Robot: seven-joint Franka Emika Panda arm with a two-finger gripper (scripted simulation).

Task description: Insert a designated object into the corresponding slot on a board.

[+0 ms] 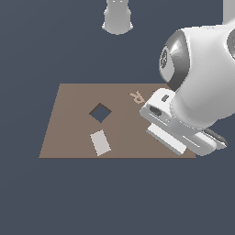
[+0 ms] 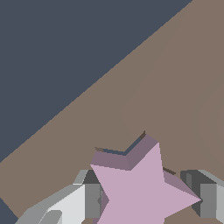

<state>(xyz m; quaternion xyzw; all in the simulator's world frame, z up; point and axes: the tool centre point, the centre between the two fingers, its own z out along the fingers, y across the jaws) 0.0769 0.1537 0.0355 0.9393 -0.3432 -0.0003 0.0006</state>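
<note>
One pale pink star (image 2: 142, 192) sits between the tool's (image 2: 148, 197) two fingers (image 2: 92, 199), which close on it from either side. It lies flat above the star-shaped slot (image 2: 124, 151), near the board's (image 1: 73, 119) edge. The board also carries one square hole (image 1: 100, 112), one whitish tile (image 1: 100, 142) and one letter R (image 1: 137, 97).

I see a simulator scene: flat slate-blue ground, untextured brown board (image 1: 73, 137), smooth white arm (image 1: 202, 82), no room features.
</note>
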